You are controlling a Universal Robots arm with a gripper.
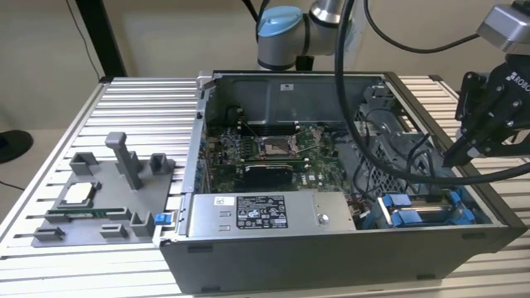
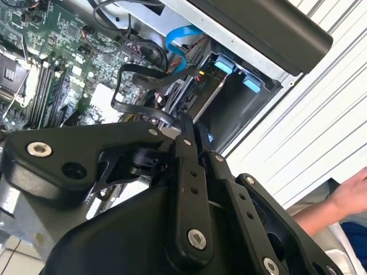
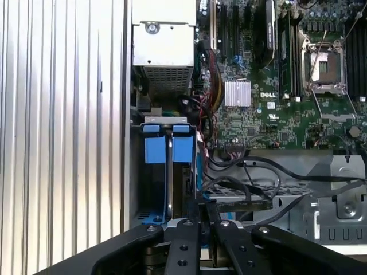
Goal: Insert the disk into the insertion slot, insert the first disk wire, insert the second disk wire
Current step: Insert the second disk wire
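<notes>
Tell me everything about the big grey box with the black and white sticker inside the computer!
That is the power supply box, a grey sheet-metal block lying flat along the case's front wall in the exterior view. A black-and-white printed label covers the middle of its top, with a smaller white sticker beside it and a small metal fitting toward the exterior view's right. In the first wrist view one end is perforated mesh, with coloured wires leaving beside it. Nothing grips it.

pincer (image 3: 202,213) pointing down, fingers pressed together
</notes>
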